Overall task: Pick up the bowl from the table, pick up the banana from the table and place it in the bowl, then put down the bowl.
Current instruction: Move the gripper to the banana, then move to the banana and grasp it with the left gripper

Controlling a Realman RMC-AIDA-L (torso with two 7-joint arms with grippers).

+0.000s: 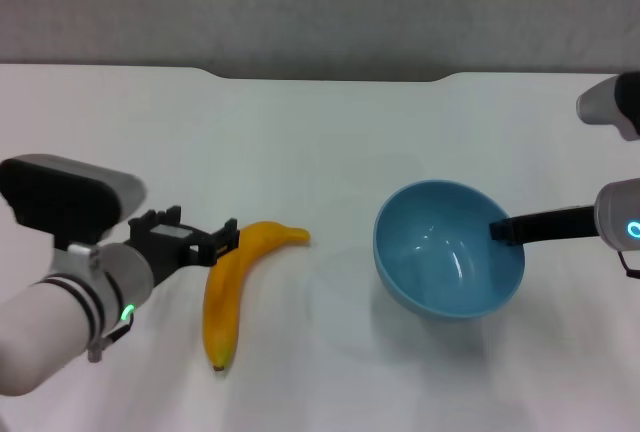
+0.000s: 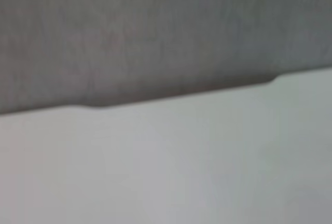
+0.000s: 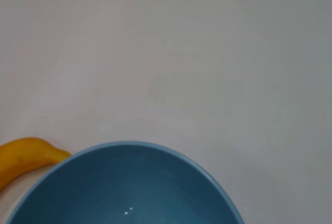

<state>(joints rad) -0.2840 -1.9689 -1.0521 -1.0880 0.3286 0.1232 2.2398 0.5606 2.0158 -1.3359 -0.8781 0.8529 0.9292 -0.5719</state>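
Right gripper (image 1: pixel 503 231) clamped on bowl (image 1: pixel 448 249) rim, tilted to receive; left gripper (image 1: pixel 226 239) parted at banana (image 1: pixel 230 287).

Blurred white worktop (image 2: pixel 171 167) across the 6 o'clock half; far edge rising toward 3 o'clock, shallow notch along it. Grey wall (image 2: pixel 155 32) toward 12 o'clock.

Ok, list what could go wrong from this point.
1. The right gripper has one finger over the rim of the bowl, which looks tilted; a thin rim hold could slip or tip it further.
2. The left gripper is at the banana near its stem end, so the long body may swing or drop if lifted there.
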